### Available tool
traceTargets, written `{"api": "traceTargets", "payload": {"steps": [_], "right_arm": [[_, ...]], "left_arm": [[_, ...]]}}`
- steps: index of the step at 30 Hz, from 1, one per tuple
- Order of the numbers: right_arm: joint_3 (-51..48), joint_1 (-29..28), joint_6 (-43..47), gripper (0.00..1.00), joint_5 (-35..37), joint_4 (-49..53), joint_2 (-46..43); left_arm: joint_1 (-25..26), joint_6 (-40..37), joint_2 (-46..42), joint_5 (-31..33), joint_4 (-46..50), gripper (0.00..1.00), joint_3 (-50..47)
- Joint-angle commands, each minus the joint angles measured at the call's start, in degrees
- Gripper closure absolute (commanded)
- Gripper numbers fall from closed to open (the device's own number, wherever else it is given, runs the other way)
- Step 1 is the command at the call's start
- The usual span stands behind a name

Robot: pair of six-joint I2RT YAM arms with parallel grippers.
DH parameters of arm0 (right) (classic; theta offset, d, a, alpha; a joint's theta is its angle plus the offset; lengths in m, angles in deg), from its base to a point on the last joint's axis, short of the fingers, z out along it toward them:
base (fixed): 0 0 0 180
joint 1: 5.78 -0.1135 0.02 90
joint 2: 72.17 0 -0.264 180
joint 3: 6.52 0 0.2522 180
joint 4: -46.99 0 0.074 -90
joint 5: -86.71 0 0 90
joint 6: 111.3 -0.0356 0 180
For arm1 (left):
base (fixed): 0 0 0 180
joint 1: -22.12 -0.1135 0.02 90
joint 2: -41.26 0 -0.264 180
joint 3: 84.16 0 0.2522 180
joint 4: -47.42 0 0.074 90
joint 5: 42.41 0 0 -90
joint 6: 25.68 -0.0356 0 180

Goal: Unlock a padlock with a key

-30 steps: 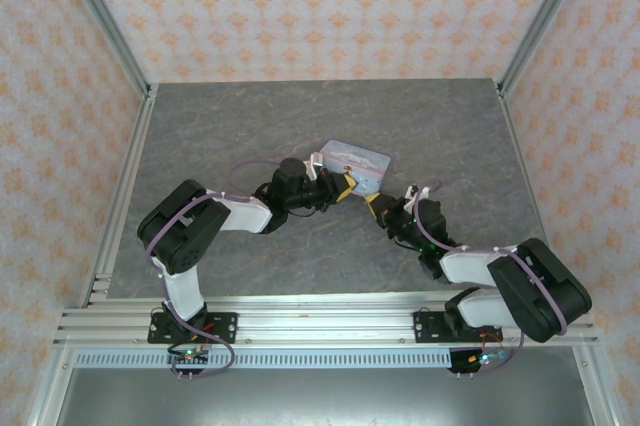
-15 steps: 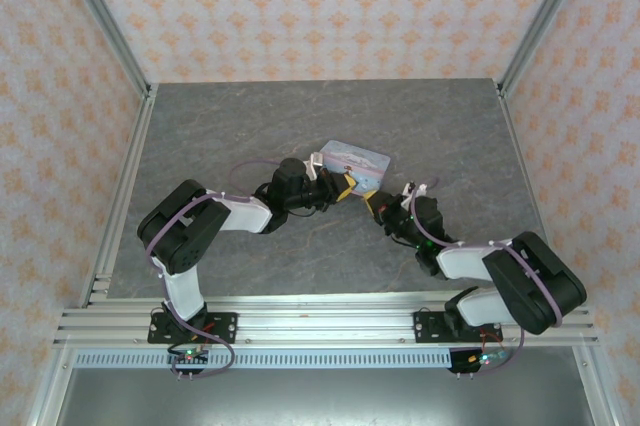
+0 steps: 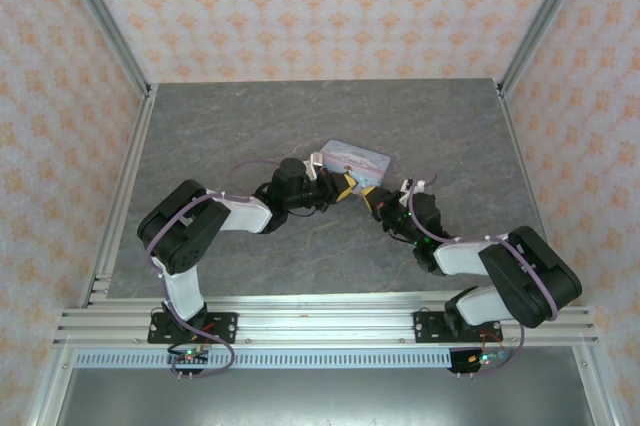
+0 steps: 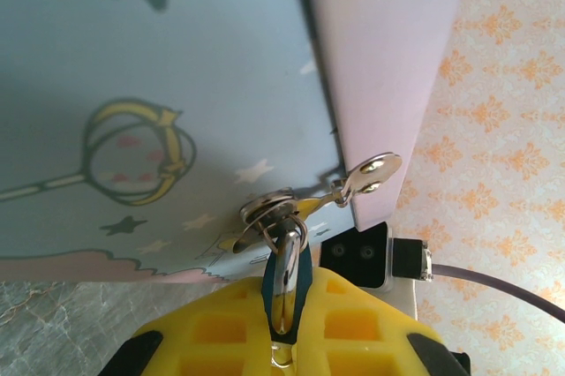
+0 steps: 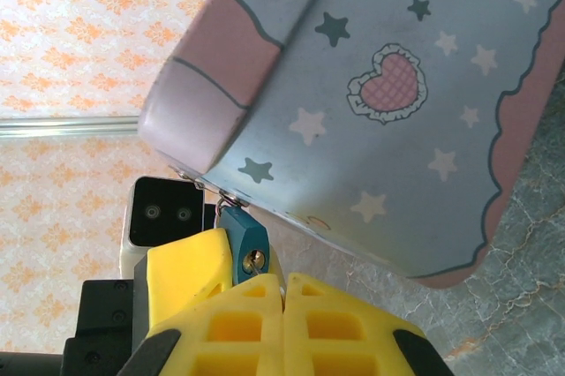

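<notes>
1. Left tool (image 4: 284, 314) is pinching the padlock (image 5: 245, 236), which hangs off the tin's (image 5: 371, 129) hasp.
2. Its long axis runs away from the tin, with the keyhole end facing the right tool (image 5: 284, 292), whose fingers are pressed together.

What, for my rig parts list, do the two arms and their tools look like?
The left arm and right arm are alike: bulky black joint housings, white link covers, a lilac cable looped along each. The left tool and right tool have yellow fingers moulded with square waffle-like recesses on black mounts. A small green light glows on the right arm.
</notes>
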Motion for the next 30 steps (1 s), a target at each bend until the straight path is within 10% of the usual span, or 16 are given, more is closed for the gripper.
{"api": "traceTargets", "payload": {"steps": [1, 30], "right_arm": [[1.78, -0.32, -0.36, 1.0, 0.91, -2.51, 0.57], [4.76, -0.76, 4.97, 1.0, -0.84, -5.46, 2.43]], "left_arm": [[-0.59, -0.45, -0.99, -1.1, -2.56, 1.0, 0.66], [2.14, 4.83, -1.82, 0.42, -2.26, 1.0, 1.68]]}}
